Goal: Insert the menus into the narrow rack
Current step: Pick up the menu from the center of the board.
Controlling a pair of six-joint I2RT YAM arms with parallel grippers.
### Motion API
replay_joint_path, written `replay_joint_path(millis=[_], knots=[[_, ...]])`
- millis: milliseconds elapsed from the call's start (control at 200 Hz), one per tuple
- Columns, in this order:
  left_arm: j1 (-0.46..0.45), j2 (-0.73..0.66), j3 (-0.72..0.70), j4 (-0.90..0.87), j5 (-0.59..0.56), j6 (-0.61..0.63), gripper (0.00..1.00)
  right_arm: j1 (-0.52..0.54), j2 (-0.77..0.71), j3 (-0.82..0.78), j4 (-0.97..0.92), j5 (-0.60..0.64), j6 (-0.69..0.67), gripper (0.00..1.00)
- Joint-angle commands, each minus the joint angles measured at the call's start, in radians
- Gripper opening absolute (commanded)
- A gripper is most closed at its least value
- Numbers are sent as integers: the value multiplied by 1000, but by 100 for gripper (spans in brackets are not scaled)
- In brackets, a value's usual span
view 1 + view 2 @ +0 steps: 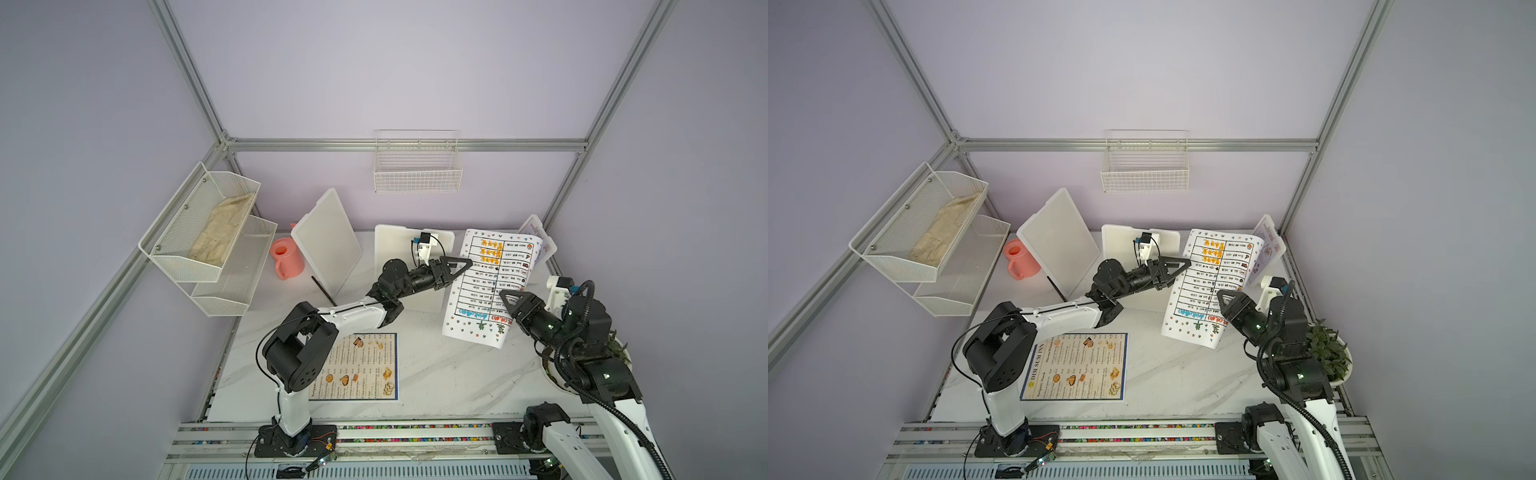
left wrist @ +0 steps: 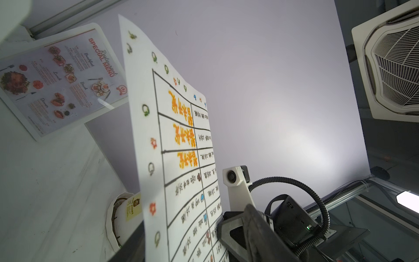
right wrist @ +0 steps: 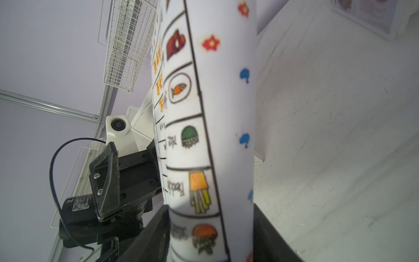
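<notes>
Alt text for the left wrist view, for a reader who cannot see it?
A white sheet with a table and coloured-dot border stands bowed mid-frame, held at one edge by the right gripper. Behind it a Special Menu card stands propped up.

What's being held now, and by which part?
The right gripper pinches the white table sheet by a long edge; the left gripper cannot be told.

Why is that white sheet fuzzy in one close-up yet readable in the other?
Right wrist view: the white sheet sits close to the lens, so its drawings smear. Left wrist view: the print is sharper, and a lamp flares white. Both top views: soft, even light.
</notes>
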Motion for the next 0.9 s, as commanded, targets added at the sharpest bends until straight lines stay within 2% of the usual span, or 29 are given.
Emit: replay_joint_path(millis=[0, 345, 700, 780, 895], knots=[[4, -7, 55, -4, 24, 45, 52, 3, 3, 23, 14, -10, -9, 56], [4, -46, 52, -126, 50, 142, 34, 4, 8, 25, 18, -1, -20, 57], [12, -98, 50, -230, 55, 232, 8, 4, 21, 39, 3, 18, -49, 60], [23, -122, 52, -279, 58, 268, 4, 4, 26, 58, -18, 41, -79, 66], [47, -171, 66, -396, 71, 349, 0, 3, 31, 96, -48, 77, -137, 84]])
